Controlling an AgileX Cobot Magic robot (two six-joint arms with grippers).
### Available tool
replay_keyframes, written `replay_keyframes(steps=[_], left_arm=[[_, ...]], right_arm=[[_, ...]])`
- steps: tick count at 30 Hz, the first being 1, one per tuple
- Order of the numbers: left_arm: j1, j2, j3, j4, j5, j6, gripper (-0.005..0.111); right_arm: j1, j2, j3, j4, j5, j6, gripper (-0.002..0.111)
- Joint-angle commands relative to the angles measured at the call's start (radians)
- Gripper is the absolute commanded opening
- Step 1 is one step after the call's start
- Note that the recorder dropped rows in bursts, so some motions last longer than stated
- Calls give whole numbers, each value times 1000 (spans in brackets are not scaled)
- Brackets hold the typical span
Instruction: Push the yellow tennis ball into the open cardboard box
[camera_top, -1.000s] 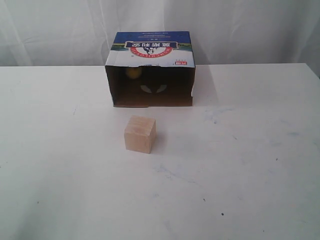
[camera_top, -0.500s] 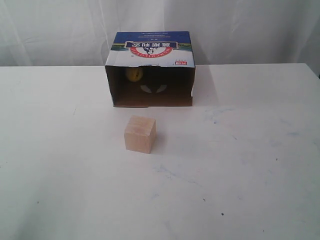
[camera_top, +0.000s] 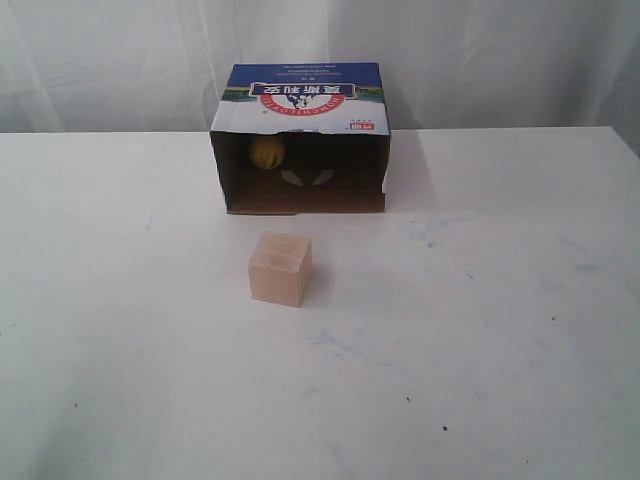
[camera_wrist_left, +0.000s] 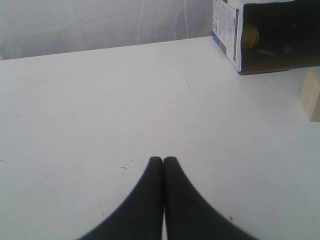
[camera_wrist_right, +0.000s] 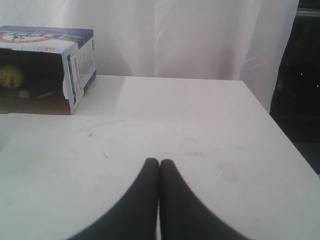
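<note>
I see the ball (camera_top: 266, 152) resting inside the box (camera_top: 300, 92), far-left in its interior, well beyond my left gripper (camera_wrist_left: 163, 160) and right gripper (camera_wrist_right: 159, 162), both closed on nothing, left one nearer.

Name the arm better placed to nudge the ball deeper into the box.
Left, probably. The yellow tennis ball sits in the left part of the open cardboard box, on that arm's side. The left end effector and right end effector are both shut, short of the box.
</note>
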Motion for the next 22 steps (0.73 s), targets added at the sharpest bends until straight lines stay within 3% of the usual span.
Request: replay_keyframes(steps=[1, 22], left_arm=[[-9, -5, 3, -6, 0, 0, 0], [-9, -5, 3, -6, 0, 0, 0]], right_arm=[[-6, -5, 6, 4, -11, -8, 0], [-6, -5, 6, 4, -11, -31, 0]])
